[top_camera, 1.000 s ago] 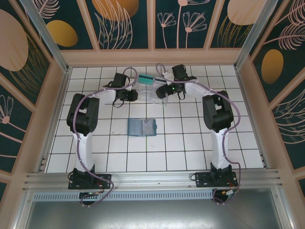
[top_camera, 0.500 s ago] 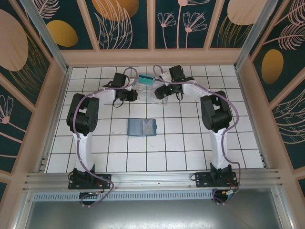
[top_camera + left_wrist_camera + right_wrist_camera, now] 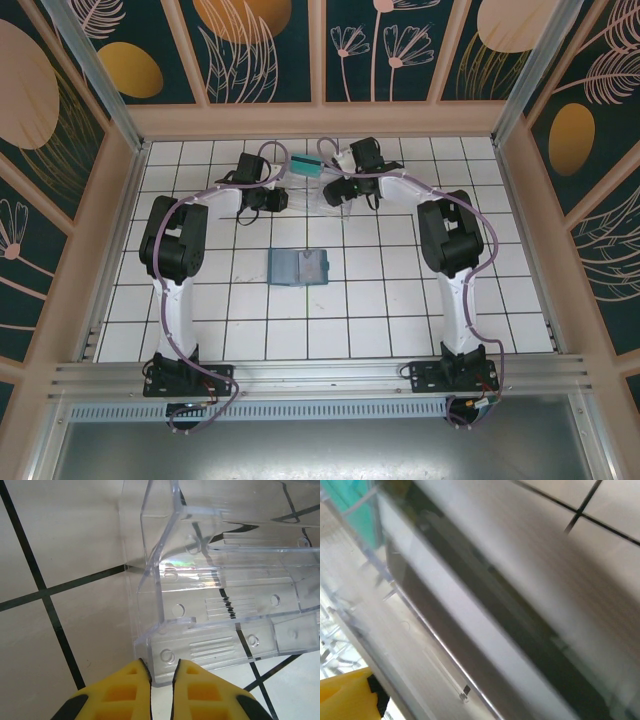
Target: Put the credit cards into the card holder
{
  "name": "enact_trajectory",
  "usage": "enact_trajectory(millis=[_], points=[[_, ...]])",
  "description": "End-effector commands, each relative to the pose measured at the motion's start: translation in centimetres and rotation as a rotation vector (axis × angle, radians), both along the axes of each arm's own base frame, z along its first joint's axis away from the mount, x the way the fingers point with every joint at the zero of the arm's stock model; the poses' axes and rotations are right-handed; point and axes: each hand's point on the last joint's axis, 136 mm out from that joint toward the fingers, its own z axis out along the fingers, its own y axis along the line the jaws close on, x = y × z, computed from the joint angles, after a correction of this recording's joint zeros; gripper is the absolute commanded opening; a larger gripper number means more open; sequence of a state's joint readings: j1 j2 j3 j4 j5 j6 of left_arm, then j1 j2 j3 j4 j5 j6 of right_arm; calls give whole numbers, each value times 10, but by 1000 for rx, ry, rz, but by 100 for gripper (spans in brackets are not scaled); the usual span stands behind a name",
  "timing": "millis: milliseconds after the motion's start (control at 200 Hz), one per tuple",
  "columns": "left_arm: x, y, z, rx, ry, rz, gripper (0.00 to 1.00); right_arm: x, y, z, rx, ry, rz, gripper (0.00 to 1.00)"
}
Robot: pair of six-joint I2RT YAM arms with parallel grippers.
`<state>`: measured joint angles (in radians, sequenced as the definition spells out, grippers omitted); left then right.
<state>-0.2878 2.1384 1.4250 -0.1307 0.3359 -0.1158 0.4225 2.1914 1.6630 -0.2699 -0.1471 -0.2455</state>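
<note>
The card holder lies open on the white tiled worktop, blue-grey inside facing up, between the 2 arms and well apart from the clear tray farther back. The teal card sits at the far left end of that tray, close against its wall. From the right wrist it appears as a green patch behind clear plastic at the upper left. The rest of that view is blurred, so I cannot tell whether the second card is there.

The left pincer is low at the tray's near left corner. Its 2 yellow fingers are drawn together with only a thin slit between them, and their tips are right at the tray's bottom edge. I cannot tell whether that edge is nipped in the slit or merely touched.

The right pincer reaches into the tray from the right side, just beside the teal card. Its fingers stand wide apart, and nothing is seen held between them. 1 yellow finger shows at the lower left of its own camera.
</note>
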Motion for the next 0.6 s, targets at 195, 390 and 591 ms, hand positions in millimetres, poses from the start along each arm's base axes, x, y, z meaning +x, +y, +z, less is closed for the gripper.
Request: enact_trajectory(millis=[195, 390, 591], points=[[-35, 14, -42, 55, 157, -3, 0, 23, -28, 48, 11, -145, -146, 93], [-33, 14, -39, 53, 152, -1, 0, 20, -26, 64, 52, -171, -141, 89], [-33, 14, -38, 52, 151, 0, 0, 21, -28, 69, 65, -168, -133, 82]])
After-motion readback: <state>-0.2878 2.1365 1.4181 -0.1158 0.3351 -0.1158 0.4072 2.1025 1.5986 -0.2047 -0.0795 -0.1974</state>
